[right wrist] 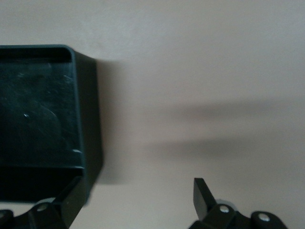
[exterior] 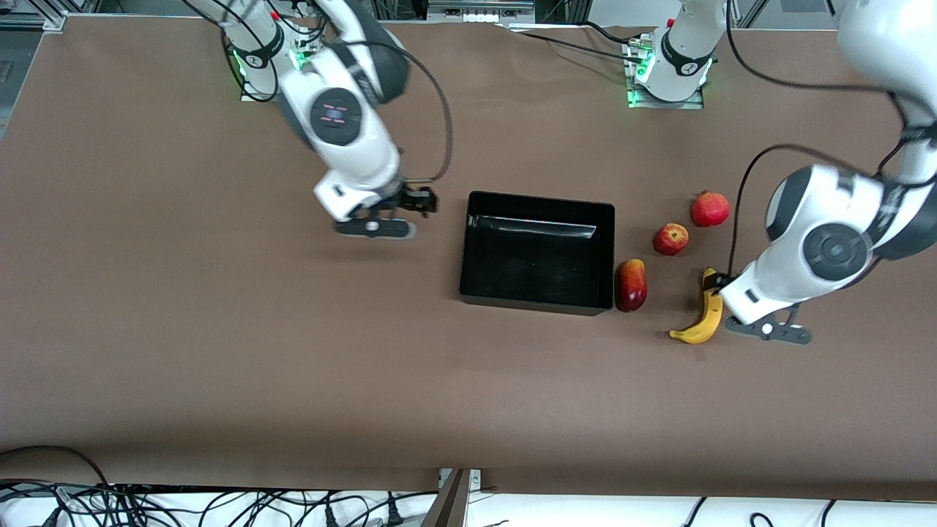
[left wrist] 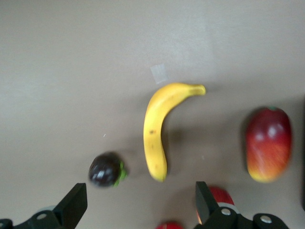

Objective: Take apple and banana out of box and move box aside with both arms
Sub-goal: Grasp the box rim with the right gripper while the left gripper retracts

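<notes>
The black box [exterior: 538, 252] stands mid-table, empty. The yellow banana [exterior: 703, 318] lies toward the left arm's end, with a red apple with yellow patches [exterior: 670, 238] farther from the front camera. My left gripper [exterior: 725, 285] hangs open and empty over the table beside the banana. In the left wrist view the banana [left wrist: 157, 129] lies just ahead of the open gripper [left wrist: 139, 202]. My right gripper [exterior: 419, 199] is open and empty, raised beside the box's wall at the right arm's end. The right wrist view shows the box corner [right wrist: 43, 119] by one finger [right wrist: 71, 191].
A red-yellow mango [exterior: 631, 285] lies against the box's outer wall. A red pomegranate [exterior: 710, 208] lies beside the apple. A dark mangosteen [left wrist: 106, 169] lies beside the banana in the left wrist view, hidden under the arm in the front view.
</notes>
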Action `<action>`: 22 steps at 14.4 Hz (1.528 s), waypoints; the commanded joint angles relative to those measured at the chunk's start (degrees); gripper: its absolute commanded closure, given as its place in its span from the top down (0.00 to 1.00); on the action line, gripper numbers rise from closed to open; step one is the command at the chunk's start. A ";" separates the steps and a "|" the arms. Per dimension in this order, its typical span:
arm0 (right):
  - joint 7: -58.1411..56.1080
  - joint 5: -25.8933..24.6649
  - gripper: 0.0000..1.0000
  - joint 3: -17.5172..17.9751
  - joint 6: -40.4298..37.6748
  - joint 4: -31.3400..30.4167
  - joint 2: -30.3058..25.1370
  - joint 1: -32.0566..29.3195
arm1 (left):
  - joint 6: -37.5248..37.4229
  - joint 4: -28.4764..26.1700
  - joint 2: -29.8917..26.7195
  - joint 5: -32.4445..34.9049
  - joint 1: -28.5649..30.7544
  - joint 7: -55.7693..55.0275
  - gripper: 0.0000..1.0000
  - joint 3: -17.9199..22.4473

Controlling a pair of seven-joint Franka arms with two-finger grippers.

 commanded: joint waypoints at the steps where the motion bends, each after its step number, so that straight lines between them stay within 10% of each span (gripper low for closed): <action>1: 7.92 0.04 1.00 -0.72 6.01 3.55 6.17 4.60 | -8.32 4.56 -3.45 -7.47 1.84 5.51 1.00 -0.03; 5: 13.82 -0.48 1.00 -1.07 12.87 5.05 12.07 7.95 | -17.75 11.08 -7.57 -14.78 2.12 7.19 1.00 0.93; 9: 14.09 -4.25 0.95 -3.53 15.08 5.05 15.77 11.12 | -18.11 8.90 -15.05 -20.92 -10.34 6.93 1.00 18.30; 11: 13.83 -4.88 0.80 -3.71 15.17 5.05 16.39 11.12 | -17.33 5.48 -19.00 -22.09 -15.79 5.96 1.00 24.64; 16: 13.13 -4.88 0.03 -3.71 15.35 5.05 16.57 10.69 | -7.92 -7.28 -28.51 -22.17 -25.48 3.15 1.00 34.07; 22: 8.40 -4.62 0.00 -4.33 13.95 5.41 14.64 8.49 | -12.14 -5.27 -27.72 -23.41 -24.96 2.53 1.00 33.81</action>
